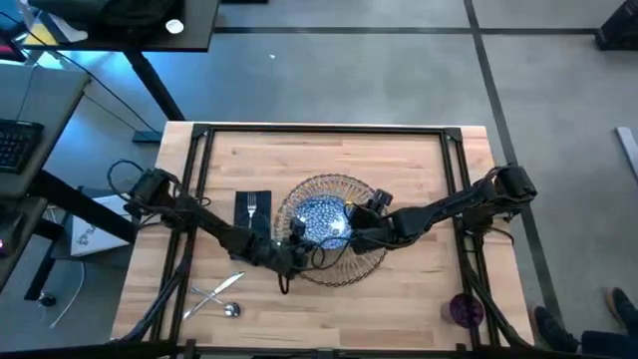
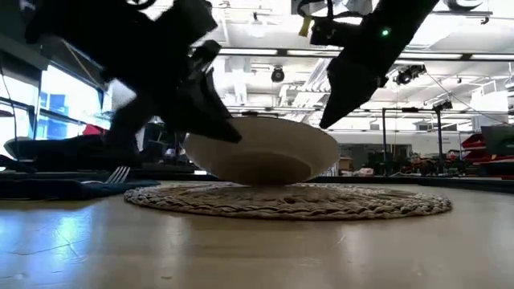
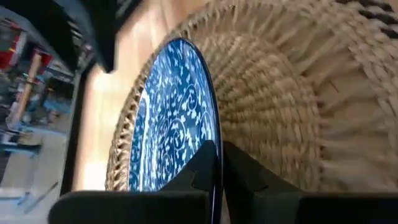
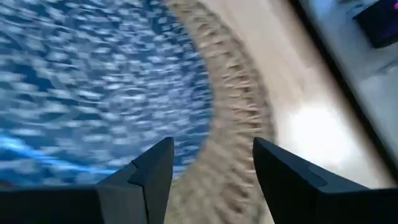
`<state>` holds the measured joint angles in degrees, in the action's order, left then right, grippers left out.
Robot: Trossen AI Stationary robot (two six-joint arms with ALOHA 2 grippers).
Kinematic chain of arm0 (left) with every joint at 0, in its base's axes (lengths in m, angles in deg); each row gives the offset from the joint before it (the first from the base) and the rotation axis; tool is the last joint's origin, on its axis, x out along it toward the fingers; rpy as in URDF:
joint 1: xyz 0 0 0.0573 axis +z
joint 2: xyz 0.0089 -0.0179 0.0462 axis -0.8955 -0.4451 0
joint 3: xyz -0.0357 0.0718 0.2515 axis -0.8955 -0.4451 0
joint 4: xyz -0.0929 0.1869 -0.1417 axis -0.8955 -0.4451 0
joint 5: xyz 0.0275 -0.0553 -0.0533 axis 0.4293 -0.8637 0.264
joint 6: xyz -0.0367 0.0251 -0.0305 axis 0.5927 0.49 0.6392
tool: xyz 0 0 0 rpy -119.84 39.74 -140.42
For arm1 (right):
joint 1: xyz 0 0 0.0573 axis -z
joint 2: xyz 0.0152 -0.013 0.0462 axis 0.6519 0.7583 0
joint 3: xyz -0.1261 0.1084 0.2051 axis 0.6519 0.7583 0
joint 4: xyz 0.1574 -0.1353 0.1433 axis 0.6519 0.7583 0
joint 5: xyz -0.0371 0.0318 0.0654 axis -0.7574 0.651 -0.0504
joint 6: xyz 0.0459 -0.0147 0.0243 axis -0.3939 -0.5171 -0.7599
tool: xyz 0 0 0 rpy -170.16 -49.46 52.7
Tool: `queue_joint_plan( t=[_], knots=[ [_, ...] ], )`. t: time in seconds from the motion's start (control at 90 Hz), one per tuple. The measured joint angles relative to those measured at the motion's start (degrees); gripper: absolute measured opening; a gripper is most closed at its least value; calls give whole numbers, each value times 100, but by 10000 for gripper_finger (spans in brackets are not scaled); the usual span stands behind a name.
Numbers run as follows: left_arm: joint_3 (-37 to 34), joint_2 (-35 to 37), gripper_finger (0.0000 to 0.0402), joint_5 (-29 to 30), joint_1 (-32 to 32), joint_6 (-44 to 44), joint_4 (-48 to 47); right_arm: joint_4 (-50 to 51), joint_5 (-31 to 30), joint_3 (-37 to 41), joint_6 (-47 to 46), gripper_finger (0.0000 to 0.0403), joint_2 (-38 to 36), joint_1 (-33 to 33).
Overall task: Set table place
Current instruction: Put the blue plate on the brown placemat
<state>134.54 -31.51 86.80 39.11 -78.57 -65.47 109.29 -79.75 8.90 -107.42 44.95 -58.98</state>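
Blue speckled plate sits tilted on the round woven wicker placemat at the middle of the butcher-block table, one edge raised in the low view. The left gripper has its fingers clamped on the plate's rim. The right gripper hovers over the plate's opposite edge, fingers spread apart. A fork lies on the navy napkin beside the placemat; a purple cup stands near the table's corner.

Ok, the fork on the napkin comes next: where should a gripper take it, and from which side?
Probably the handle's middle, from straight above. The fork lies flat on the navy napkin, so fingers would close across the thin handle. The left gripper, shut on the plate rim, is nearer.
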Motion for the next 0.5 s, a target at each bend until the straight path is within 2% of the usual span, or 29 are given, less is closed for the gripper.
queue_joint_plan(
  t=[0.244, 0.5],
  knots=[
    [427, -863, 0, 504, -6, -199, 174, -29, 77, 0, -759, 190, 4, -574],
    [928, -1019, 0, 448, 57, -139, 157, -154, 70, 0, -1087, 190, 9, -735]
  ],
)
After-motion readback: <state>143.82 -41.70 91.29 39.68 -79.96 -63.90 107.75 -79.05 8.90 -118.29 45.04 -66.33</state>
